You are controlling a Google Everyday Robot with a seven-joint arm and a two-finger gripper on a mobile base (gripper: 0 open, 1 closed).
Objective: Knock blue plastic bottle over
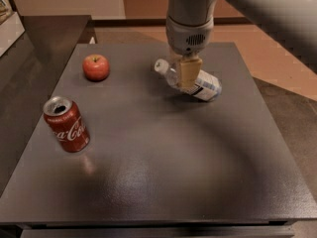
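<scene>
The blue plastic bottle (204, 87) lies on its side on the dark table (163, 157) at the back middle. Its white cap (160, 65) points left and its white and dark-blue label faces right. My gripper (188, 76) hangs straight down from the grey arm (190, 19), right over the bottle's middle and in front of it. One tan finger (188, 72) covers part of the bottle's body.
A red apple (96, 67) sits at the back left. An upright open red Coca-Cola can (66, 124) stands at the left, nearer the front. A second dark surface (29, 48) runs along the left side. The floor shows at the right.
</scene>
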